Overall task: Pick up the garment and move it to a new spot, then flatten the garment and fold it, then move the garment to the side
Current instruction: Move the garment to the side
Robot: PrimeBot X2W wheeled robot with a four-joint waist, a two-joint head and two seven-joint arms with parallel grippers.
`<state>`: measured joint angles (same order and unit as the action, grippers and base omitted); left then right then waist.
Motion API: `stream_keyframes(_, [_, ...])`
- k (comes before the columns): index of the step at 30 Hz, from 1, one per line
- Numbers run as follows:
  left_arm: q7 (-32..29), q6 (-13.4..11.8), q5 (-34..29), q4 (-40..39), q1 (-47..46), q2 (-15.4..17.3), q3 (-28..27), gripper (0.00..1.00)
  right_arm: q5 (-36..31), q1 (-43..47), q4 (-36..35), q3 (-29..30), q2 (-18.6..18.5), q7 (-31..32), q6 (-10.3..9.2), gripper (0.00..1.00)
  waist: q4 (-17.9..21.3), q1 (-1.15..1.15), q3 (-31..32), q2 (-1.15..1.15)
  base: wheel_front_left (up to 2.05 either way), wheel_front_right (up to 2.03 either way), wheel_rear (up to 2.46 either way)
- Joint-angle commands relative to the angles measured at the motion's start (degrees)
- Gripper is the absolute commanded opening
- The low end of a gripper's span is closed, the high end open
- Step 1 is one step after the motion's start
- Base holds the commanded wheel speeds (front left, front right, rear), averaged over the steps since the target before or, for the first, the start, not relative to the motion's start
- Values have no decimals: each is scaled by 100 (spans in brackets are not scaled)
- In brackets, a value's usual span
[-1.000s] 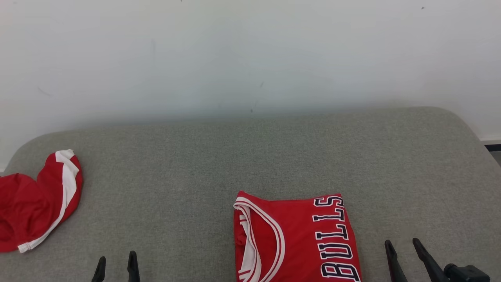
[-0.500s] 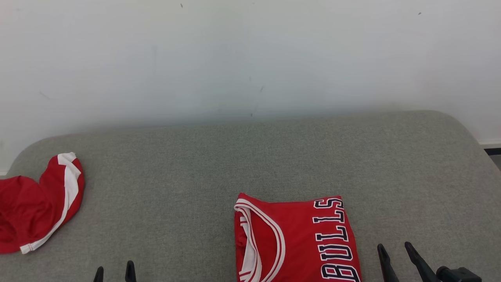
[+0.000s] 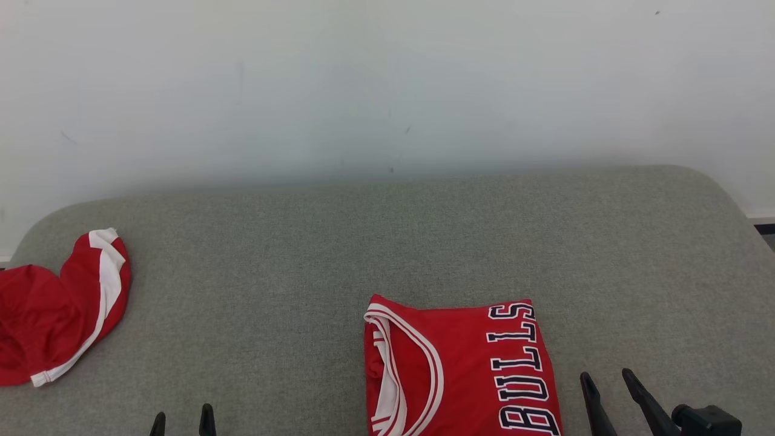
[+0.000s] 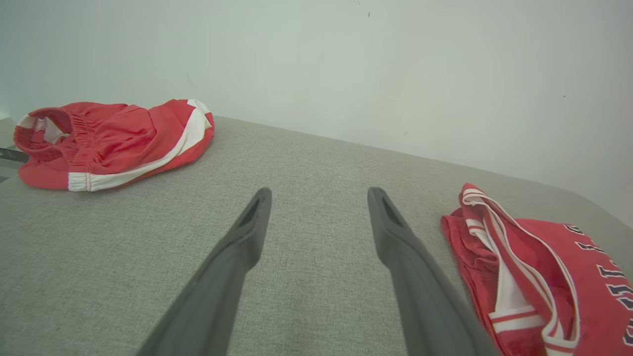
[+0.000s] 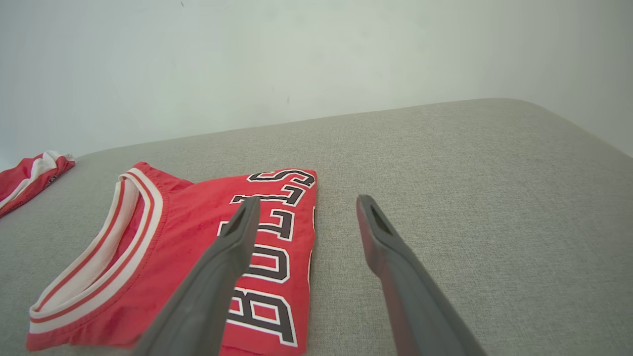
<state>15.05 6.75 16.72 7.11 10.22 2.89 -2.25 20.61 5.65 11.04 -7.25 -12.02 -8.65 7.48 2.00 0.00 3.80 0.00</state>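
The garment (image 3: pixel 460 369) is a red jersey with white trim and dark "BULLS" lettering, folded into a neat rectangle near the front edge of the grey cushioned surface (image 3: pixel 387 242). It also appears in the left wrist view (image 4: pixel 534 277) and the right wrist view (image 5: pixel 173 257). My right gripper (image 3: pixel 606 381) is open just right of the jersey, apart from it; its fingers (image 5: pixel 237 232) hover above the jersey's right edge. My left gripper (image 3: pixel 183 418) is open at the lower left, well left of the jersey, with nothing between its fingers (image 4: pixel 252 222).
Red shorts with white stripes (image 3: pixel 54 315) lie crumpled at the left end of the surface, also seen in the left wrist view (image 4: pixel 109 143). A pale wall (image 3: pixel 387 85) stands right behind the surface. The surface's rounded right edge (image 3: pixel 745 224) drops off.
Both grippers have barely moved in the head view, the right one only a little to the left. The jersey and shorts lie as before.
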Motion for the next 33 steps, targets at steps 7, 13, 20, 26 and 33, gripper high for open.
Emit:
stream_keyframes(7, [15, -43, 16, -24, -50, -4, 45, 100, 116, -296, -243, -139, -159, 469, 4, 100, -42, 0, -60, 0, 0, 0, 0])
stream_keyframes(13, [15, -38, 41, 23, -29, -3, 94, 100, 345, -837, -188, -107, -418, 2143, 4, 100, -116, 0, -124, 0, 0, 0, 0])
stream_keyframes(20, [15, -18, 72, 28, -108, -3, 243, 100, 358, -1292, -93, 155, -330, 4266, 4, 100, -402, 0, -269, 0, 0, 0, 0])
stream_keyframes(26, [15, 7, 102, 30, -193, -3, 364, 100, 29, -1347, 39, 441, -108, 5094, 4, 100, -668, 0, -466, 0, 0, 0, 0])
stream_keyframes(33, [15, 25, 117, 26, -361, -4, 452, 100, -421, -1523, 299, 802, 159, 5239, 4, 100, -832, 0, -787, 0, 0, 0, 0])
